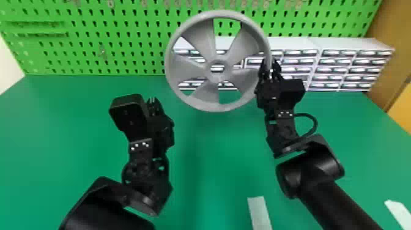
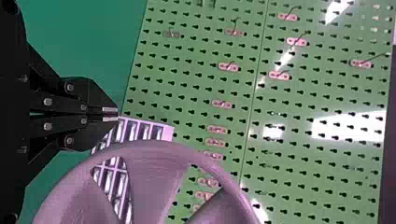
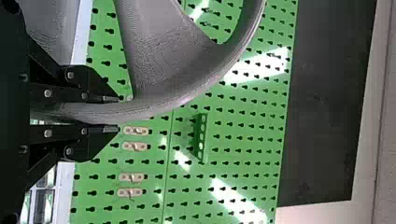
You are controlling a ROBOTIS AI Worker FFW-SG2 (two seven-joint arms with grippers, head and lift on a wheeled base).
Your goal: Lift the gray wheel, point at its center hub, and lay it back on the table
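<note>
The gray wheel (image 1: 195,102) is held up above the green table, its face toward the head camera and its center hub (image 1: 217,68) open in the middle. My right gripper (image 1: 270,68) is shut on the right side of its rim; in the right wrist view the rim of the wheel (image 3: 154,105) passes between the fingers of the right gripper (image 3: 110,114). Lower and left of the wheel, apart from it, is my left gripper (image 1: 152,101). In the left wrist view the left gripper (image 2: 110,114) has its fingertips together, beside the wheel (image 2: 154,163), holding nothing.
Behind the wheel stand a green pegboard (image 1: 122,46) and white drawer cabinets (image 1: 315,46) at the back right of the green table (image 1: 61,128). A pale strip (image 1: 259,212) lies near the front, another (image 1: 399,212) at the right front.
</note>
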